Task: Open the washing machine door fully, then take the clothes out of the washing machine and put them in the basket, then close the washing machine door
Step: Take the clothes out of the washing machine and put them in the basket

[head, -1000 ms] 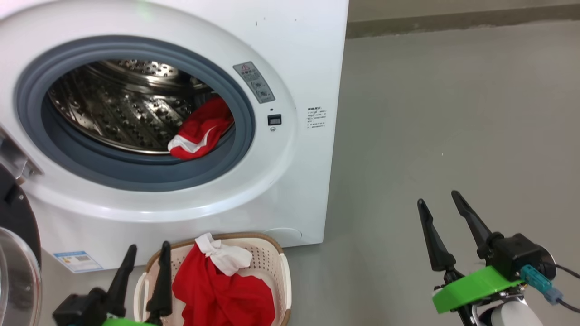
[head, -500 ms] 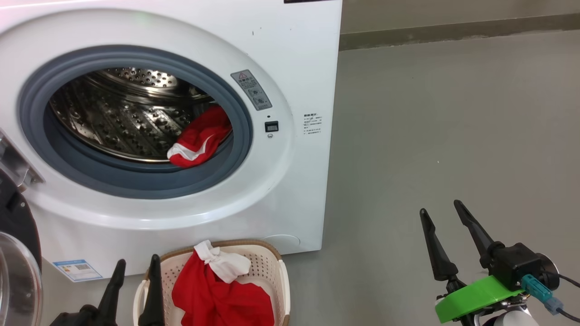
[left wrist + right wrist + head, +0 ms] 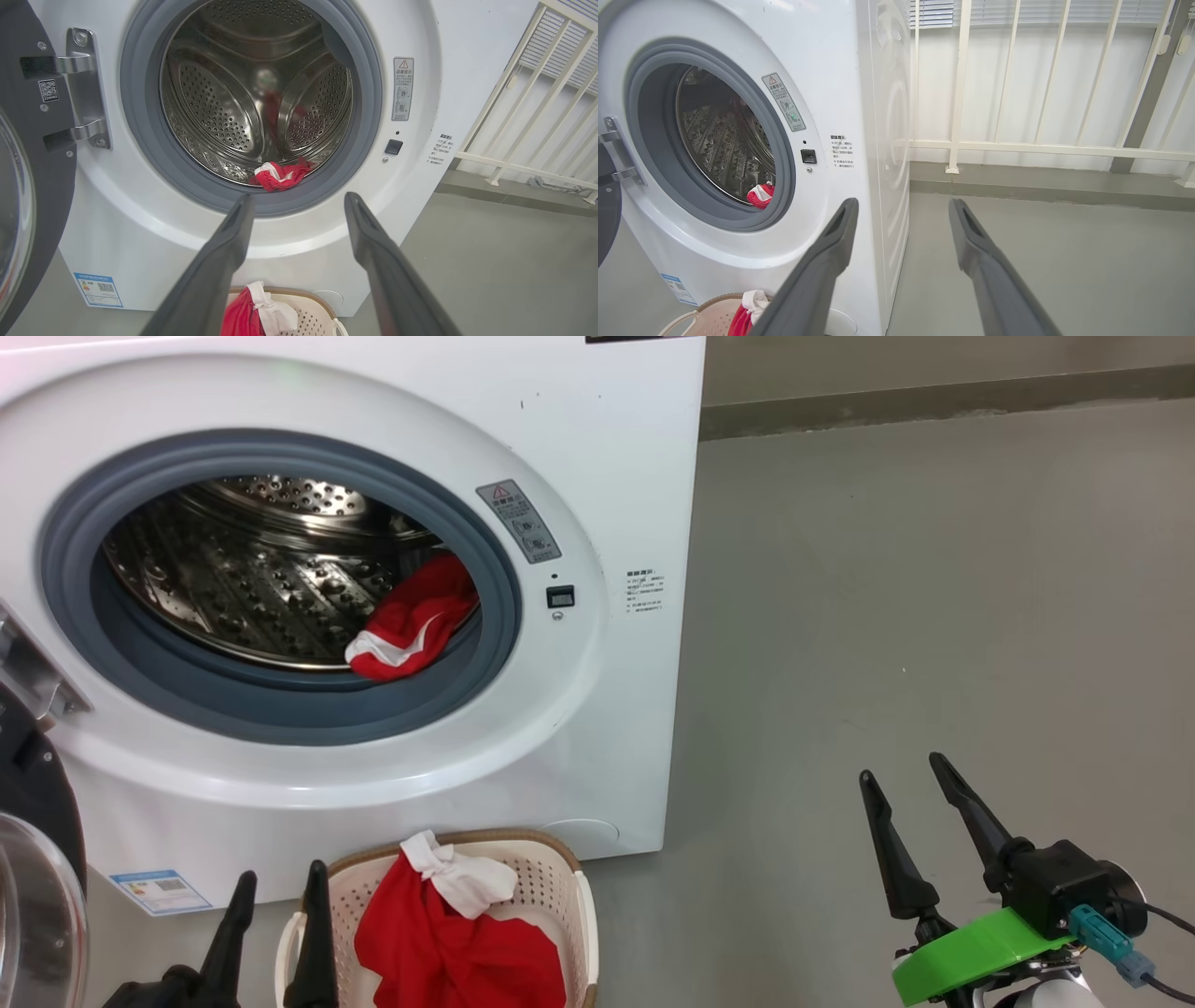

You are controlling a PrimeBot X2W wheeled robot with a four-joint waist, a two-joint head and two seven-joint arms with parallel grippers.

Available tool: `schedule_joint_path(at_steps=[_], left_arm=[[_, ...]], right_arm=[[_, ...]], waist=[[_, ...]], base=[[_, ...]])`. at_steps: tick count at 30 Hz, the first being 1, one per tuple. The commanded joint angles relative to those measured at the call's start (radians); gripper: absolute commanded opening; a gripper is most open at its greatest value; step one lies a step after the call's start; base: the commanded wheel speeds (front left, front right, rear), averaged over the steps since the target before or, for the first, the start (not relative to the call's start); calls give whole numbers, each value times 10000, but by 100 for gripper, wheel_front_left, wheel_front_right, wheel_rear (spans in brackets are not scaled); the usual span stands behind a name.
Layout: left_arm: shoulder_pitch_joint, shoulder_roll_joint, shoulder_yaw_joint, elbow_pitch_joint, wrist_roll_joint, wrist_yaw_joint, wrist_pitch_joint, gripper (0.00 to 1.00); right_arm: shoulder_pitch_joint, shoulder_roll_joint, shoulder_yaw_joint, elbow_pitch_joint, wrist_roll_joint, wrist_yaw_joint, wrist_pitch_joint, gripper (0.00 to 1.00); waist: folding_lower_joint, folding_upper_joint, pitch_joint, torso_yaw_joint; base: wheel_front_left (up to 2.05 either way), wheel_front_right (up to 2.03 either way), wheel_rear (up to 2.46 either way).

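Left tool (image 3: 280, 882): fingers spread wide, nothing between them. It hangs low in front of the washing machine (image 3: 607, 476), just beside the basket (image 3: 555, 887), and in its wrist view it points at the lower lip of the opening.

Right tool (image 3: 902, 767): also spread and empty, well off to the right over bare floor (image 3: 934, 569).

Clothes: one red garment (image 3: 448, 943) lies in the basket, its white part lying on the back rim. A second red-and-white piece (image 3: 411, 621) sits at the lower right of the drum (image 3: 243, 579), lying against the grey rubber ring (image 3: 280, 709).

The washing machine door (image 3: 51, 196) is swung out to the left on its hinge (image 3: 84, 88). It looks fully open, though the far edge is cut off.

Risks, as I judge them:
- The drum piece lies against the ring, so a low or shallow pinch could catch rubber along with the cloth, or only a fold that slips free on the pull.
- A drop at the lip could land on the floor beside the basket, not in it.
- The basket is light and close to the left tool, so a downward sweep could shove or tip it.
- The load in the basket rides high at the rim, and adding another piece may push it over.
- If any fabric trails over the ring, the door would trap it when it closes.
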Motion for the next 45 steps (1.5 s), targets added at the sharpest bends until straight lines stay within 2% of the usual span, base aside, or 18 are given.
schedule_joint_path(at_steps=[1, 12, 24, 34, 45], left_arm=[[-174, 73, 384, -232, 104, -82, -118, 100], [-603, 3, 399, -134, 48, -116, -118, 100], [-2590, 253, 176, 509, 118, -302, -111, 100], [-5545, 771, -26, 2110, 147, -403, -88, 100], [-8865, 1253, 52, 4868, -619, -541, -99, 100]], right_arm=[[-211, 1, 200, -241, 15, 69, -63, 100], [-287, 1, 216, -241, 55, 69, -63, 100], [-841, 1, 122, -572, 9, 69, -63, 100], [-1633, 1, 123, -812, -39, 69, -63, 100], [-2371, 1, 182, -972, -87, 69, -63, 100]], waist=[[0, 0, 15, -1], [0, 0, 282, 7], [0, 0, 1666, 76], [0, 0, 3311, 47], [0, 0, 4698, -363]], base=[[0, 0, 0], [0, 0, 0], [0, 0, 0], [0, 0, 0], [0, 0, 0]])
